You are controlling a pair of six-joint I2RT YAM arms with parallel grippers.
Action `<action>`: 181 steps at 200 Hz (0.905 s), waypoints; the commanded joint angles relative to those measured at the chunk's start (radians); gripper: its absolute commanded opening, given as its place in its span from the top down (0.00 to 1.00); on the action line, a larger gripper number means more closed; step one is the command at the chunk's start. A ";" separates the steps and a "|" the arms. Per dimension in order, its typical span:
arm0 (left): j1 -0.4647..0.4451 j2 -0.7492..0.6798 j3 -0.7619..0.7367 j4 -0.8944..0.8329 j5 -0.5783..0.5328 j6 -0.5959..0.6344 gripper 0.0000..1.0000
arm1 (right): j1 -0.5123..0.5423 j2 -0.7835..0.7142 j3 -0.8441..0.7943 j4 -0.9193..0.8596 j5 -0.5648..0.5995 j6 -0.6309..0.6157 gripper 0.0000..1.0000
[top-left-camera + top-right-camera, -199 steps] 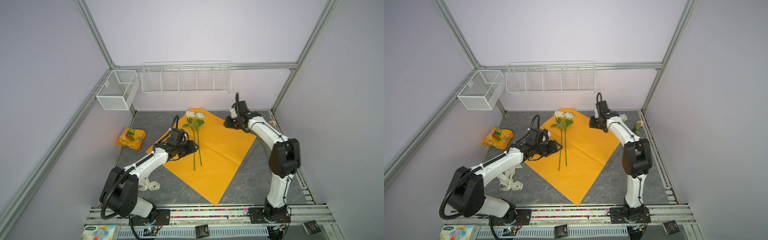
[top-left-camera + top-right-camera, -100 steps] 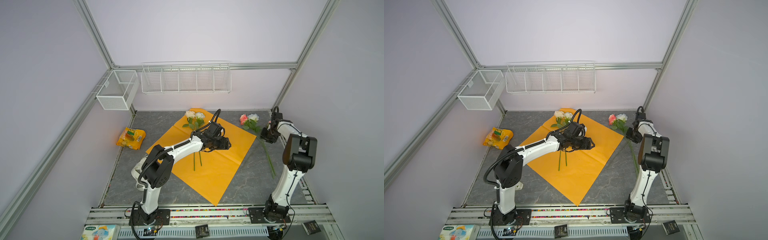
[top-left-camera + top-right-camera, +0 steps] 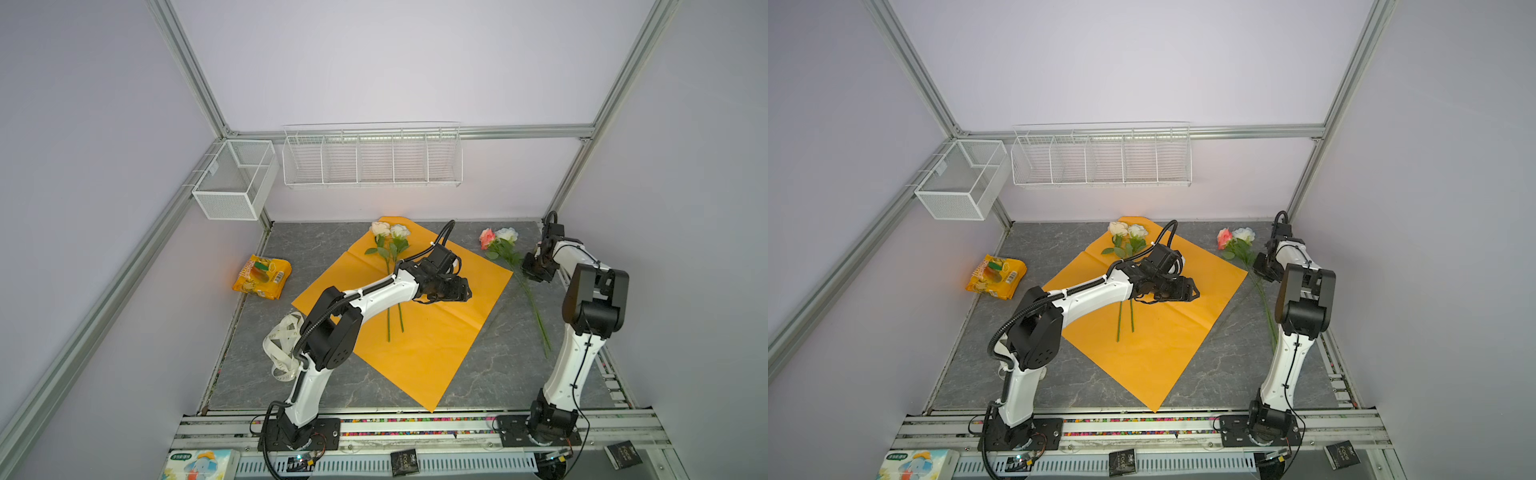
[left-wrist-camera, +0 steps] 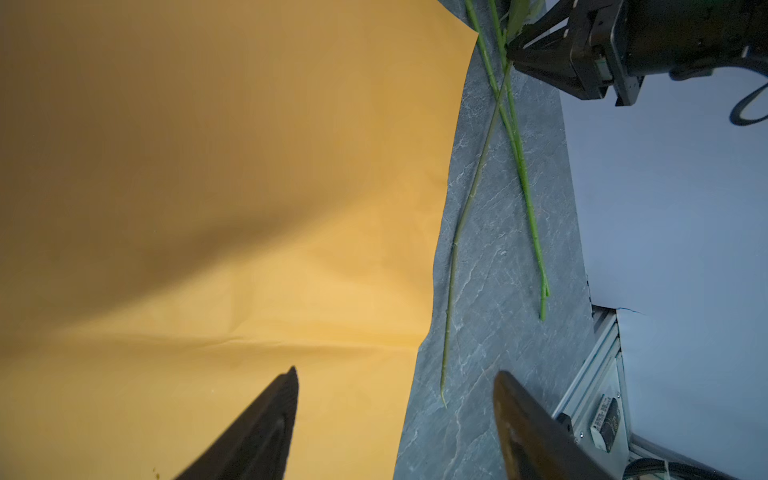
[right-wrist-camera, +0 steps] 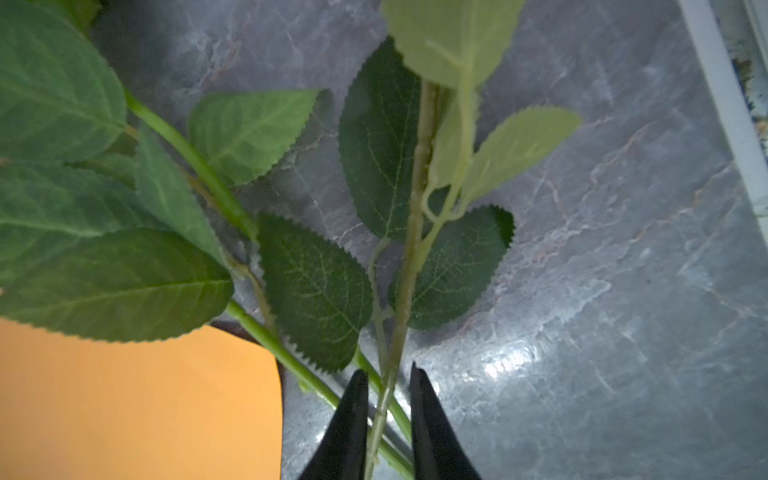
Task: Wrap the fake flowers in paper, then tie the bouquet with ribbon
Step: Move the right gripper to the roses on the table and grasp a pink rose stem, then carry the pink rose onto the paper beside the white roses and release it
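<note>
The bouquet of fake flowers lies in two parts. Two cream roses (image 3: 390,230) (image 3: 1127,230) rest on the orange paper (image 3: 436,353) (image 3: 1163,353) (image 4: 208,187), their stems passing under my left arm. A pink and a white rose (image 3: 496,237) (image 3: 1233,237) lie on the grey table to the right of the paper, with long stems (image 4: 519,166) and leaves (image 5: 316,291). My left gripper (image 3: 465,291) (image 3: 1195,293) (image 4: 395,374) hovers open over the paper's right part, holding nothing. My right gripper (image 3: 525,269) (image 3: 1258,270) (image 5: 386,372) straddles a pale stem (image 5: 409,257), its jaws narrow, with slim gaps either side.
A yellow snack bag (image 3: 262,277) (image 3: 995,277) lies left of the paper. A cream printed ribbon (image 3: 284,345) sits behind my left arm's elbow. Wire baskets (image 3: 235,178) (image 3: 372,156) hang on the back walls. A metal rail (image 5: 723,104) borders the table beside the right gripper.
My left arm swung from the paper's left edge across to its right part and opened wider. My right arm moved from the paper's back to the pink and white roses and narrowed its jaws round a stem.
</note>
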 commanded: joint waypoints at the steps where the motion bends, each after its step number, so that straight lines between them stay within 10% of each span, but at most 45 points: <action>1: -0.005 0.023 0.036 -0.025 0.018 0.015 0.26 | -0.011 0.027 0.016 0.004 -0.016 -0.019 0.79; 77: -0.006 0.008 0.031 -0.035 0.016 0.019 0.28 | -0.014 0.009 -0.010 0.040 -0.017 -0.026 0.93; 181: 0.067 -0.260 -0.218 0.026 -0.152 0.019 0.27 | 0.098 -0.406 -0.213 0.134 -0.209 -0.003 0.93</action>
